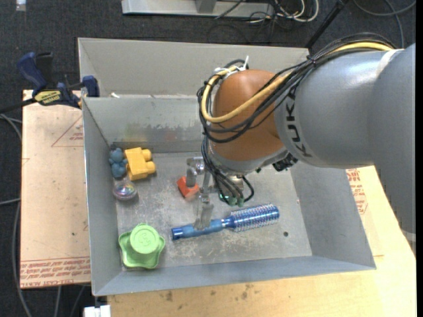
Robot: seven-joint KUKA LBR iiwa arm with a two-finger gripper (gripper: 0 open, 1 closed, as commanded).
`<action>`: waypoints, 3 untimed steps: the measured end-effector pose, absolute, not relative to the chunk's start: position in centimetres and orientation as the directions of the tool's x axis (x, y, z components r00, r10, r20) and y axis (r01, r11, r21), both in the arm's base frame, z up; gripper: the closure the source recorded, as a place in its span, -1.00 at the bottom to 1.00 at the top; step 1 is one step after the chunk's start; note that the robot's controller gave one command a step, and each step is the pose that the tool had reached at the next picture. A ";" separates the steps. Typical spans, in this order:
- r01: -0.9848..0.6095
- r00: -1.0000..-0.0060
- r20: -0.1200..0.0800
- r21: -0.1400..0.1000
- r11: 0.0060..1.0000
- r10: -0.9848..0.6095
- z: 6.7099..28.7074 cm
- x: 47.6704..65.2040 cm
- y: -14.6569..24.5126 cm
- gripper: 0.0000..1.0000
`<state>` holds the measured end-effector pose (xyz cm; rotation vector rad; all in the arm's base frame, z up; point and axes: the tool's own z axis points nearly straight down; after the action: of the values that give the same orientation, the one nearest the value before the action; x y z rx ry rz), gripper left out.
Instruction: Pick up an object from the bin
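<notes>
You've got the gripper [203, 207] low in the grey metal bin [152, 121], approx. mid-floor, under the orange dome cover [244, 117] on the arm [357, 111]. Its tip sits at the handle of the blue plastic hairbrush [228, 224], which lies flat near the front wall, bristle head to the right. Can't tell whether the gripper is spread or pinched.

A small orange-red piece [187, 189] lies just left of the gripper. Further left are a yellow plastic block [140, 162] beside a blue knobbly figure [117, 162], and a shiny round bead-like thing [124, 191]. A green round lid [141, 246] sits front-left.

The bin floor is scuffed and speckled w/ dust. Behind the bin is a dark floor [53, 12] w/ cables [291, 2].
</notes>
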<state>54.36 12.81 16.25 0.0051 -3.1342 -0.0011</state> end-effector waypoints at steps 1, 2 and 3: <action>0.097 -0.995 0.002 0.001 0.995 0.097 6.8 52.8 10.0 -1.00; 0.097 -0.995 0.000 0.002 0.995 0.097 7.0 52.9 10.1 1.00; 0.115 -0.993 -0.006 0.004 0.993 0.115 19.0 49.9 11.7 1.00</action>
<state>49.89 11.67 19.03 -0.1814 -3.1423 -0.0050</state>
